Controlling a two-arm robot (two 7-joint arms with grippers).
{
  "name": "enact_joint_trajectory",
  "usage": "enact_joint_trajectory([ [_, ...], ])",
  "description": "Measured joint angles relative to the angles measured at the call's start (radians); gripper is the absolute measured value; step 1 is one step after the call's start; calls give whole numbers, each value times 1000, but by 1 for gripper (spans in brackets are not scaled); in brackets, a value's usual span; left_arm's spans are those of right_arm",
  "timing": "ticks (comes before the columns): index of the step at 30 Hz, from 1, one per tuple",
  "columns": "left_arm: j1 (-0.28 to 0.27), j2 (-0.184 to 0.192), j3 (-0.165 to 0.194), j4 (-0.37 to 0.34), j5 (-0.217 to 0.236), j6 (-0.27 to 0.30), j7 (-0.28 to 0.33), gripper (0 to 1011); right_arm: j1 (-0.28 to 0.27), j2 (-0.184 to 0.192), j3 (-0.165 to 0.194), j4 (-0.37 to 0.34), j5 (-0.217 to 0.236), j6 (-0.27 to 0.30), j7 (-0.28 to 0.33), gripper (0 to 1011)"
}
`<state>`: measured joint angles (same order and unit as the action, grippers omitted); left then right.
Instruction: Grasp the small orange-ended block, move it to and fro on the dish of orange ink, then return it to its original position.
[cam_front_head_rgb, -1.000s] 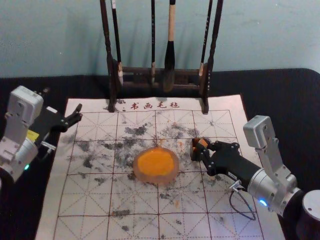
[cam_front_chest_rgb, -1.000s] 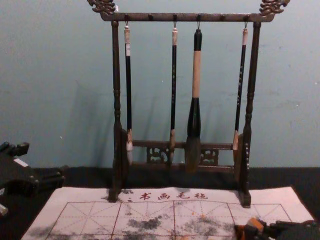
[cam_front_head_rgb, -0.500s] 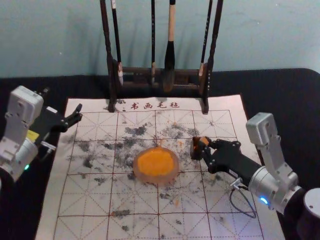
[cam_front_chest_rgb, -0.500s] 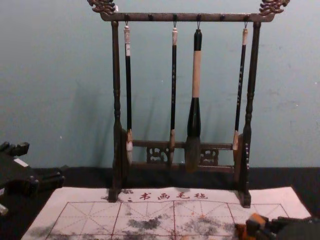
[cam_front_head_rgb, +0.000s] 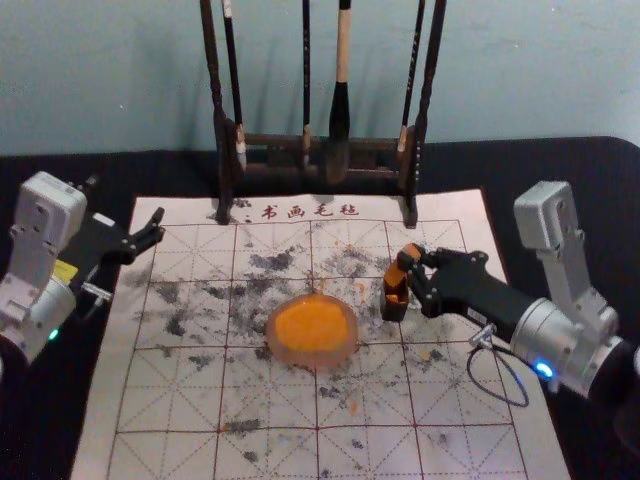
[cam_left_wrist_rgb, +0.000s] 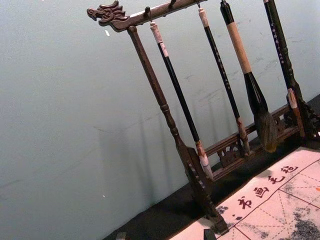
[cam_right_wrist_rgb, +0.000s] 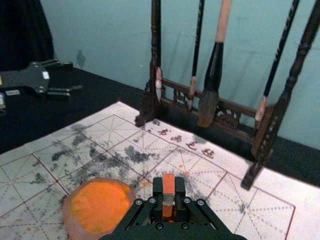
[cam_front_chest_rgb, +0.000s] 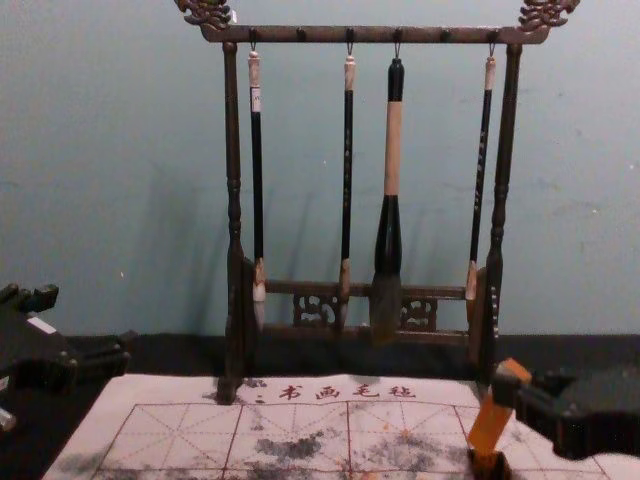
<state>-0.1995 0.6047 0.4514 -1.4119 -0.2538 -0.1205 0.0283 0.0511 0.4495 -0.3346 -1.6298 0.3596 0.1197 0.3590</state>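
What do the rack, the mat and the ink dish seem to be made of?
Rack: likely dark, slightly shiny wood, by its turned posts and carved ends. Mat: matte cloth, perhaps felt; it lies flat, with soaked-in-looking stains. Dish: smooth, pale pinkish rim, perhaps frosted plastic, glass or stone; I cannot tell which.

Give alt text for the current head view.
The right gripper holds the orange-ended block, tilted at a dark holder, beside a dish of orange ink on a gridded mat. The left gripper idles at left; brushes hang behind.
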Motion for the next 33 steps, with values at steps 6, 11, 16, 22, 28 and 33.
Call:
enact_joint_trajectory([
  [6,0,0,0,0,0,0,0,1001,30,29,0,-39,13,49,38,108],
  [11,0,0,0,0,0,0,0,1001,77,40,-17,-36,36,83,81,108],
  [16,0,0,0,0,0,0,0,1001,151,35,-60,6,62,127,130,108],
  [22,0,0,0,0,0,0,0,1001,234,25,-123,64,62,171,177,108],
  [28,0,0,0,0,0,0,0,1001,306,17,-185,123,66,200,234,108],
  [33,0,0,0,0,0,0,0,1001,356,8,-227,170,82,237,281,108],
])
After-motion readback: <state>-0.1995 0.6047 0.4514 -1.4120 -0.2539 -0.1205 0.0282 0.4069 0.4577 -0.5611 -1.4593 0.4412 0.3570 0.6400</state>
